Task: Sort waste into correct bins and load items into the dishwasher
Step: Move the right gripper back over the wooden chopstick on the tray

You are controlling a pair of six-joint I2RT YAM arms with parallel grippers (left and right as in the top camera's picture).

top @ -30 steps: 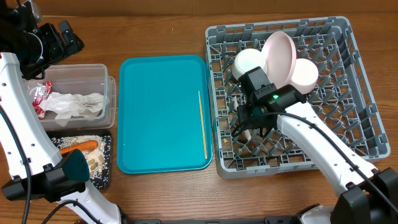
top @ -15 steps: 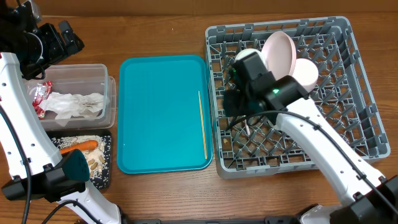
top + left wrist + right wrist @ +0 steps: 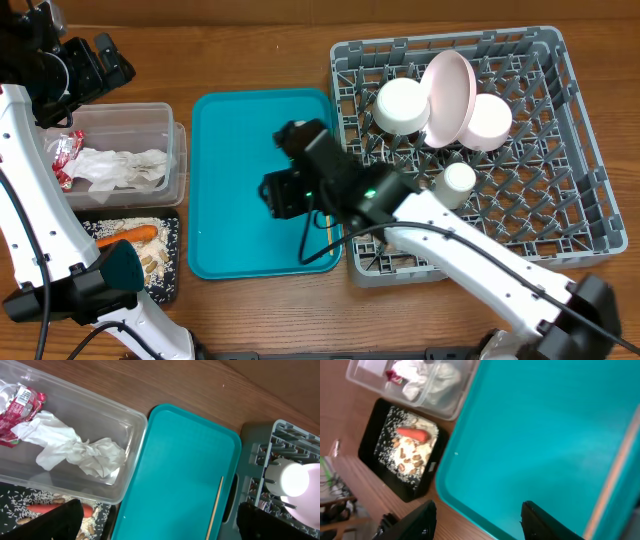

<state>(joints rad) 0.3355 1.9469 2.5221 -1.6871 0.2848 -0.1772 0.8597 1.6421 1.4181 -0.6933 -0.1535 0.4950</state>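
Observation:
My right gripper (image 3: 285,192) is open and empty, hovering over the teal serving tray (image 3: 235,130); its wrist view (image 3: 480,525) looks down on the tray's front-left corner. The thin wooden chopstick (image 3: 329,238) lies along the tray's right edge, partly under my arm, and also shows in the left wrist view (image 3: 216,505). My left gripper (image 3: 85,65) is open and empty (image 3: 160,525), high above the clear tub (image 3: 130,112). The tub holds a red wrapper (image 3: 17,405) and napkins (image 3: 80,452). The black tray (image 3: 170,280) holds a carrot (image 3: 412,434) and rice. The fork is hidden.
The grey dish rack (image 3: 600,215) on the right holds the pink plate (image 3: 447,95) on edge, two whitish bowls (image 3: 402,105) (image 3: 490,120) and a small white cup (image 3: 458,178). The tub and black tray stand left of the teal tray.
My right arm has swung left from inside the dish rack to over the teal tray. The small white cup now shows in the rack. The left arm has not moved.

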